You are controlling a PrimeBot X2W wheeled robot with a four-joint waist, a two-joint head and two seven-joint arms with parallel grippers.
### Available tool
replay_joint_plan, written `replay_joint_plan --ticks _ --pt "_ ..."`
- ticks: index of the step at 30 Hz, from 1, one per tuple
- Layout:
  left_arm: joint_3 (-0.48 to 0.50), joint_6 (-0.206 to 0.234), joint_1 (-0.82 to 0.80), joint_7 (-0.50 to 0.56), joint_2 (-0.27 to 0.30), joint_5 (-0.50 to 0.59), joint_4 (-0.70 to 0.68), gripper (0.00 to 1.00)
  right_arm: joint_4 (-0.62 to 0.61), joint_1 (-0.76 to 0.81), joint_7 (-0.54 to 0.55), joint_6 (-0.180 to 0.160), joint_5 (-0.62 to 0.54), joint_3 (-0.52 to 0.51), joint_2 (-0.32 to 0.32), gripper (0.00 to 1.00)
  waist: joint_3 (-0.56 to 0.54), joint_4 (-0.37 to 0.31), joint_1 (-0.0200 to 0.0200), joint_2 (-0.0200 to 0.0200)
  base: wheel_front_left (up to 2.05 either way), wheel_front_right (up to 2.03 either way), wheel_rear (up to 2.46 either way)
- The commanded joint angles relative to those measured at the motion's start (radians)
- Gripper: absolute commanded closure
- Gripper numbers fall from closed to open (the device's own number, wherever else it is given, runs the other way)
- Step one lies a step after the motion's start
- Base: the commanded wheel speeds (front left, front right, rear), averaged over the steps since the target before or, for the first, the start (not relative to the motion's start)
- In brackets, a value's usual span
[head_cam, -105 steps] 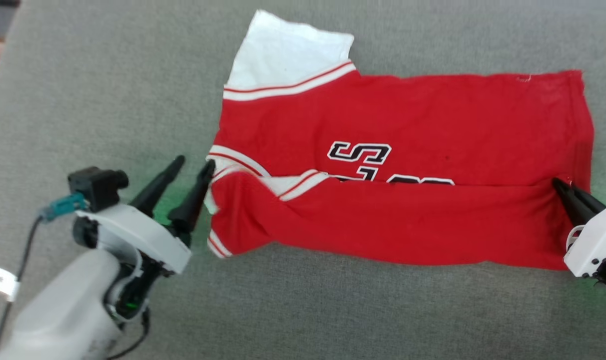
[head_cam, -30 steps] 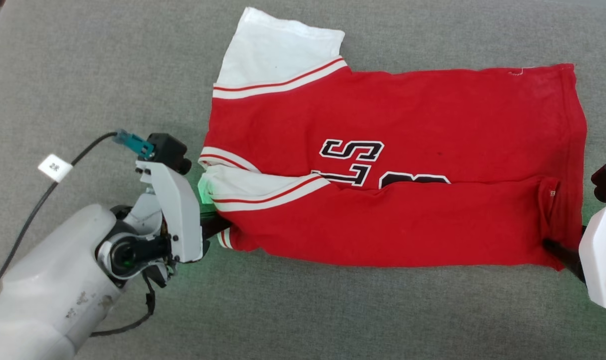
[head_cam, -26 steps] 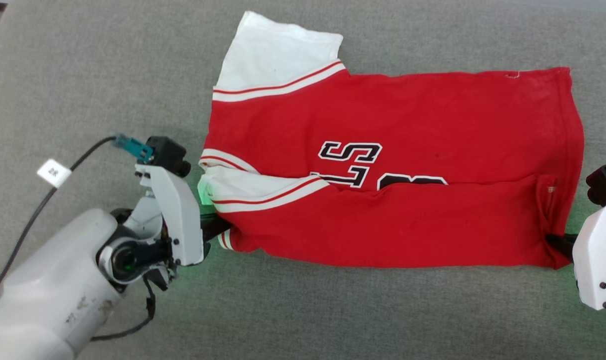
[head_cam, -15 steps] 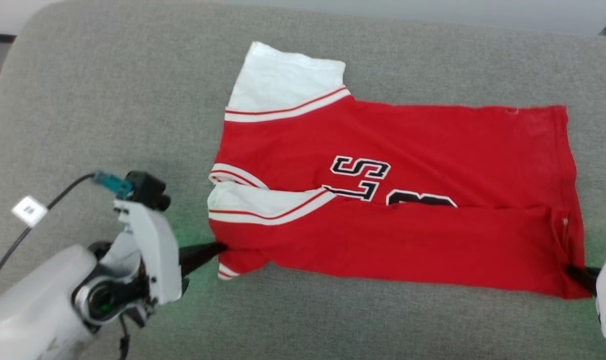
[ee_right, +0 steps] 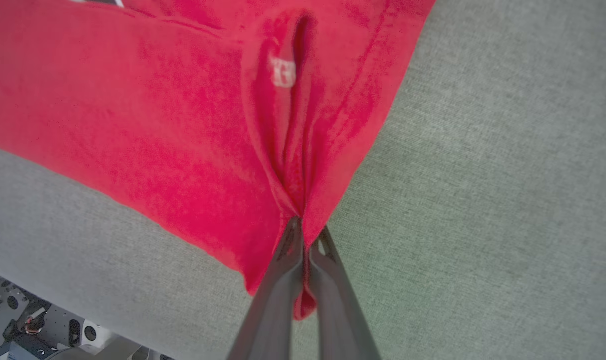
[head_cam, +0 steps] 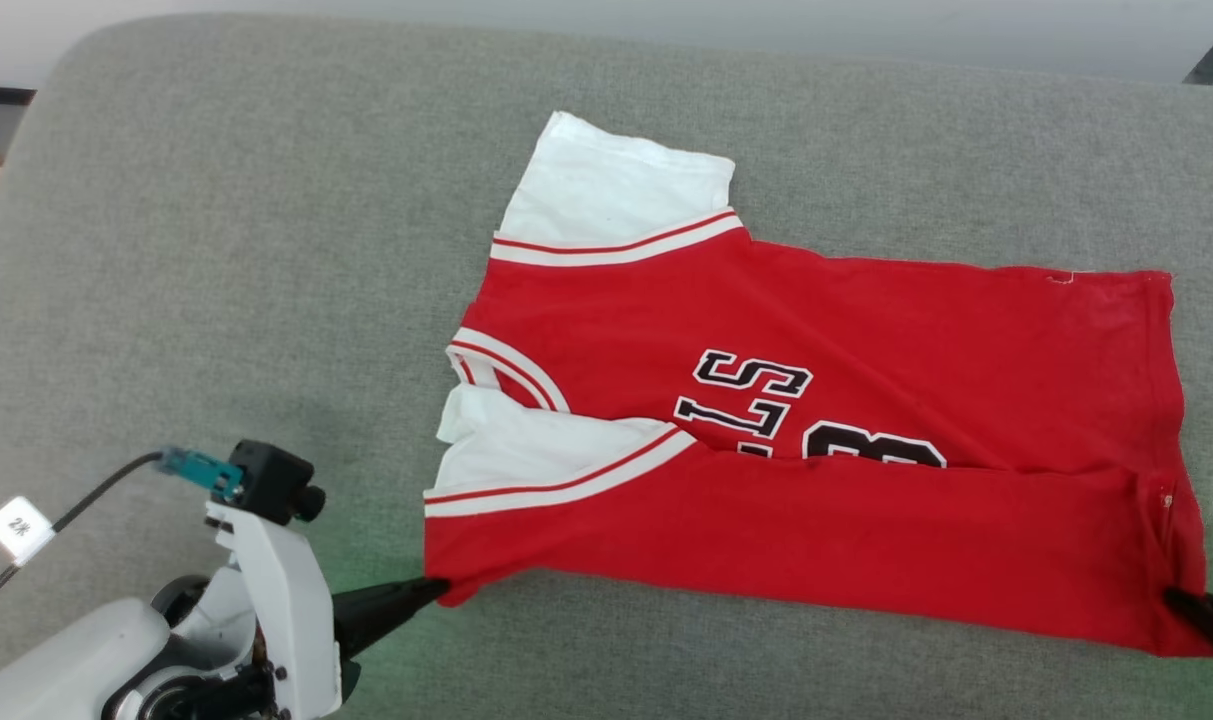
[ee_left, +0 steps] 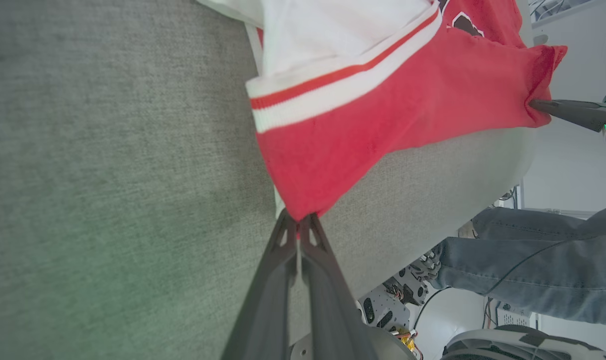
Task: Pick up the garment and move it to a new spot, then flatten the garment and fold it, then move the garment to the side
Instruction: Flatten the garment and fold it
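Note:
The garment (head_cam: 866, 420) is a red jersey with white sleeves, lying on the grey padded table (head_cam: 266, 250) with its near long edge folded over the black lettering. My left gripper (head_cam: 436, 588) is shut on the garment's near left corner (ee_left: 303, 200), by the folded sleeve. My right gripper (head_cam: 1174, 598) is shut on the near right hem corner (ee_right: 303, 200), where the cloth bunches into a pleat. In the left wrist view the right gripper (ee_left: 535, 104) shows pinching that same corner. The near edge hangs taut between the two grips.
The table's near edge (ee_right: 83, 320) runs just under the held hem. A person's leg in jeans (ee_left: 532, 270) stands beside the table, past its near edge. Bare grey padding lies left of the garment (head_cam: 216, 300) and behind it.
My right gripper has shut on the hem corner. The near edge of the garment is now pulled straight between both grippers. The head camera has tilted, so the whole scene sits lower in view.

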Motion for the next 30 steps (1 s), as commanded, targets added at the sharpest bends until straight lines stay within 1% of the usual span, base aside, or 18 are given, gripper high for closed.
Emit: replay_joint_plan --ticks 1,2,3,4,5,6,7,11,13,15,17,20,21,23,26,30 --pt "0.007 0.011 0.015 -0.014 0.005 0.000 -0.009 1.00 0.002 0.012 -0.009 -0.001 -0.008 -0.012 0.001 0.87 -0.005 0.003 0.0000 0.0000 0.00 0.00 0.00" --pt "0.011 0.017 0.018 -0.028 0.007 0.006 -0.014 1.00 0.003 0.010 -0.018 -0.001 -0.015 -0.019 0.004 0.36 -0.008 0.004 0.0000 0.0000 0.00 0.00 0.00" --pt "0.017 0.024 0.022 -0.043 0.007 0.010 -0.016 1.00 0.004 0.006 -0.030 -0.001 -0.022 -0.024 0.009 0.00 -0.011 0.006 0.0000 0.0000 0.00 0.00 0.00" --pt "0.021 0.028 0.027 -0.057 0.007 0.011 -0.018 0.87 0.005 0.002 -0.042 -0.001 -0.026 -0.029 0.016 0.00 -0.016 0.007 0.0000 0.0000 0.00 0.00 0.00" --pt "0.028 0.034 0.032 -0.073 0.010 0.012 -0.021 0.60 0.004 -0.003 -0.058 -0.001 -0.027 -0.038 0.026 0.00 -0.021 0.008 0.0000 0.0000 0.00 0.00 0.00" --pt "0.037 0.038 0.036 -0.092 0.015 0.012 -0.023 0.36 0.003 -0.010 -0.074 -0.001 -0.031 -0.054 0.037 0.00 -0.026 0.009 0.0000 0.0000 0.00 0.00 0.00" --pt "0.045 0.044 0.041 -0.109 0.021 0.012 -0.027 0.00 -0.001 -0.016 -0.090 -0.001 -0.035 -0.062 0.043 0.00 -0.031 0.009 0.0000 0.0000 0.00 0.00 0.00" --pt "0.080 0.066 0.063 -0.179 0.051 0.017 -0.053 0.00 -0.028 -0.037 -0.178 -0.001 -0.055 -0.111 0.075 0.00 -0.050 0.011 0.0000 0.0000 0.00 0.00 0.00" --pt "0.103 0.081 0.069 -0.222 0.065 0.028 -0.063 0.00 -0.035 -0.061 -0.249 -0.001 -0.082 -0.139 0.097 0.00 -0.056 0.010 0.0000 0.0000 0.00 0.00 0.00" --pt "0.128 0.100 0.067 -0.276 0.069 0.039 -0.060 0.00 -0.035 -0.083 -0.331 -0.001 -0.113 -0.140 0.118 0.00 -0.059 0.006 0.0000 0.0000 0.00 0.00 0.00" --pt "0.142 0.117 0.052 -0.322 0.063 0.077 -0.049 0.00 -0.019 -0.108 -0.414 -0.001 -0.134 -0.126 0.145 0.00 -0.059 0.001 0.0000 0.0000 0.00 0.00 0.00" --pt "0.151 0.122 0.018 -0.354 0.028 0.101 -0.024 0.00 0.020 -0.151 -0.526 -0.001 -0.160 -0.093 0.189 0.00 -0.054 -0.015 0.0000 0.0000 0.00 0.00 0.00" --pt "0.153 0.117 -0.007 -0.355 0.029 0.126 -0.007 0.00 0.033 -0.168 -0.560 -0.001 -0.166 -0.072 0.201 0.00 -0.050 -0.025 0.0000 0.0000 0.00 0.00 0.00" --pt "0.163 0.103 -0.061 -0.351 -0.002 0.139 0.031 0.00 0.061 -0.203 -0.617 -0.001 -0.171 -0.046 0.230 0.00 -0.039 -0.045 0.0000 0.0000 0.00 0.00 0.00" --pt "0.174 0.094 -0.171 -0.348 -0.048 0.184 0.115 0.00 0.091 -0.258 -0.690 -0.001 -0.185 -0.011 0.263 0.00 -0.011 -0.083 0.0000 0.0000 0.00 0.00 0.00" --pt "0.177 0.063 -0.347 -0.326 -0.106 0.254 0.274 0.00 0.114 -0.326 -0.776 -0.001 -0.208 0.019 0.291 0.00 0.038 -0.149 0.0000 0.0000 0.00 0.00 0.00"
